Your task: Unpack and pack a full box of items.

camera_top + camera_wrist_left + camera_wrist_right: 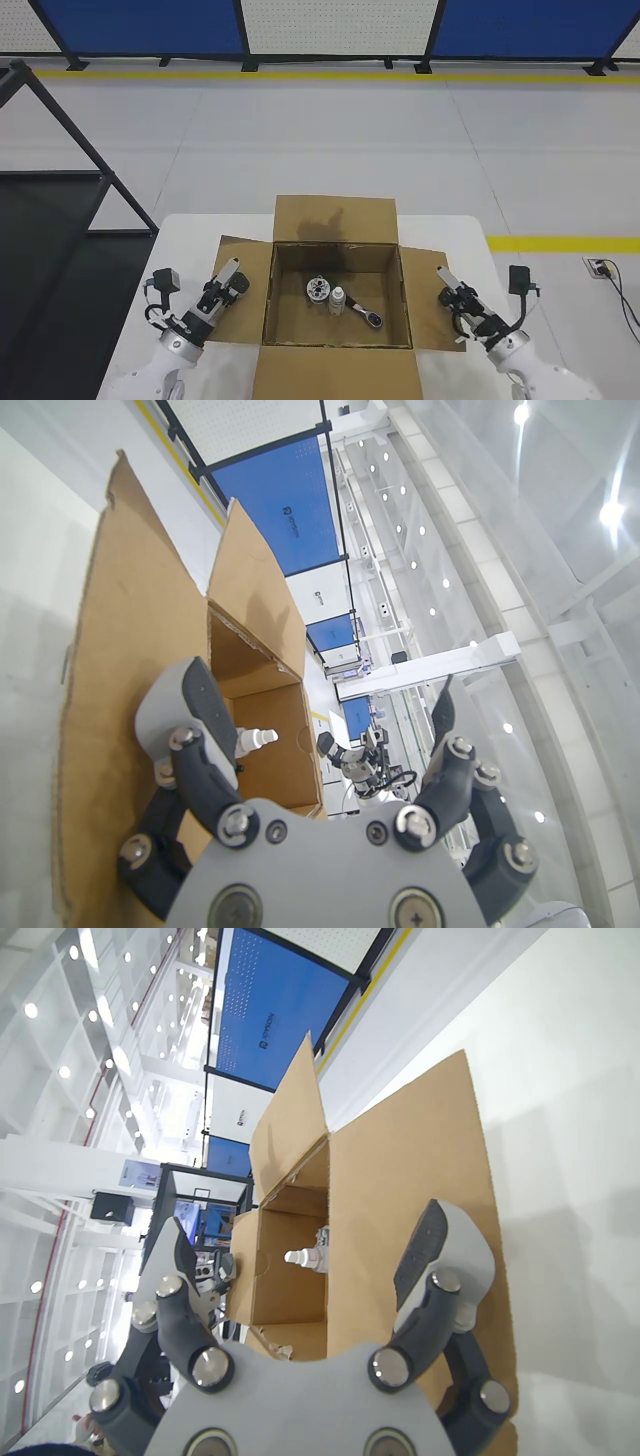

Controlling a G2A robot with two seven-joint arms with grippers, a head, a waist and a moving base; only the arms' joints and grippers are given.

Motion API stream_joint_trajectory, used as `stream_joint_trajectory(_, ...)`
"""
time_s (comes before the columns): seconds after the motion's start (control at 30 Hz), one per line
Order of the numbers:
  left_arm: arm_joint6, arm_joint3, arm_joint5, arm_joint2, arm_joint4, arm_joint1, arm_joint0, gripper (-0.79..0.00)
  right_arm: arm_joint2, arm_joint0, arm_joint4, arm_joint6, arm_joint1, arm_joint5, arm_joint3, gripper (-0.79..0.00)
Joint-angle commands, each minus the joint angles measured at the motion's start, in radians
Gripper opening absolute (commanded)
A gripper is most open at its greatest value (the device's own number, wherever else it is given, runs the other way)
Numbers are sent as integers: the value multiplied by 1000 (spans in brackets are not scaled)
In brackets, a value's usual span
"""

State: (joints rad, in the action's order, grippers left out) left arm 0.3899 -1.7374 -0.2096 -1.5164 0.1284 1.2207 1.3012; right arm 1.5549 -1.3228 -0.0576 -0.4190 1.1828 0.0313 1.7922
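On the desk [190, 240] stands the open box [336, 256], holding a white bottle [338, 300], a ratchet [367, 315] and a round metal part [318, 289]. The left tool [234, 274] and the right tool [452, 284] hang over its side flaps, both released, empty.

Left arm low at left, forearm angled forward and inward. Left tool [232, 273] spread wide, fingers [200, 695] holding nothing. Right arm mirrors it at right, forearm angled forward and inward. Right tool [455, 286] likewise spread wide, fingers [425, 1238] bare. Tools well apart, roughly level, pointing toward each other.
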Motion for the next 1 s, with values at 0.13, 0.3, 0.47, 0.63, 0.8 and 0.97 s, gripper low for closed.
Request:
stream_joint_trajectory(0.13, 7, 15, 11, 20, 3, 1, -3, 0, -32, 23, -20, 12, 2, 25, -43, 0)
stream_joint_trajectory(0.3, 11, 32, 19, 32, 10, 2, -10, 0, -36, 32, -12, 9, 3, 14, -70, 0)
stream_joint_trajectory(0.47, 13, 49, 22, 39, 21, 3, -17, 0, -33, 35, -2, 4, 2, 5, -84, 0)
stream_joint_trajectory(0.63, 17, 62, 26, 50, 26, 3, -26, 0, -36, 41, -3, -2, 1, 5, -88, 0)
stream_joint_trajectory(0.8, 20, 72, 25, 58, 28, 4, -33, 0, -40, 48, -4, -4, 1, 6, -91, 0)
stream_joint_trajectory(0.97, 17, 72, 22, 57, 27, 4, -38, 0, -40, 52, -3, -7, 0, 5, -91, 0)
